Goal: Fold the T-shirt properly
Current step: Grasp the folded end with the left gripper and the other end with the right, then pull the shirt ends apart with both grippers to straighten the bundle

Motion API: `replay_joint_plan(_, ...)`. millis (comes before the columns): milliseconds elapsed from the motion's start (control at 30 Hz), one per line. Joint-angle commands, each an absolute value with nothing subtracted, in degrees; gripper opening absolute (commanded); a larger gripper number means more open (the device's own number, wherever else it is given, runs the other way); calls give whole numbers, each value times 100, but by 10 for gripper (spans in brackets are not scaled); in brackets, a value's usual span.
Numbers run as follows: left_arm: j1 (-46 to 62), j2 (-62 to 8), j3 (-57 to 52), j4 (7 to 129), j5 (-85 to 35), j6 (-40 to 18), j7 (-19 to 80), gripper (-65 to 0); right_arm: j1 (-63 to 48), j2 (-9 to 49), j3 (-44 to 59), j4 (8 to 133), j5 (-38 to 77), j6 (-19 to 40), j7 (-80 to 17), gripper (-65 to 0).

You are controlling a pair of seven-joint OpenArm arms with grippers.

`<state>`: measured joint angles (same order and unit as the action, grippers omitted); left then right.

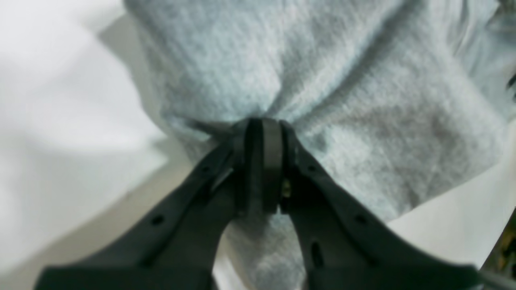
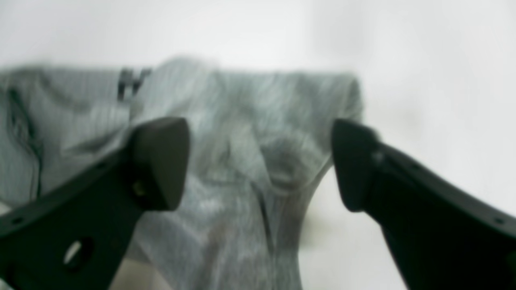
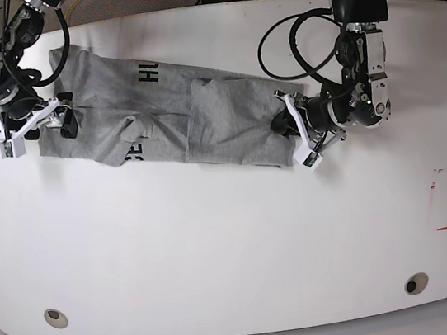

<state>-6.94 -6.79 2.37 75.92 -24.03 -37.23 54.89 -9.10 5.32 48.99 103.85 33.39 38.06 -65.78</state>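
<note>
Left gripper point(image 1: 264, 133) is clamped tight, a pinch of grey cloth bunched between its pads — that's one end of the T-shirt point(image 3: 200, 117), which stretches away from it across the white table point(image 3: 219, 251). Right gripper point(image 2: 260, 161) hangs spread wide at the far end, holding nothing, fabric just ahead of its fingertips. Soft, light, floppy stuff; it'll sag and wrinkle. I'd say grab a hem or corner, not the loose middle.
</note>
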Motion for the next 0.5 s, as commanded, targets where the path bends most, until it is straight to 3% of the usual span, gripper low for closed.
replay_joint_plan(0, -637, -884, 259, 7301, -1903, -3653, 5727, -608, -857, 637, 5086, 10176, 4004, 4000, -6527, -65)
replay_joint_plan(200, -708, -1077, 251, 6949, -1903, -3653, 5437, -607, -910, 673, 5446, 9499, 4963, 4000, -6607, -100)
replay_joint_plan(467, -936, -1358, 242, 6659, -1912, -3662, 5402, -607, -910, 857, 5543, 8690, 5349, 4000, -6607, -103)
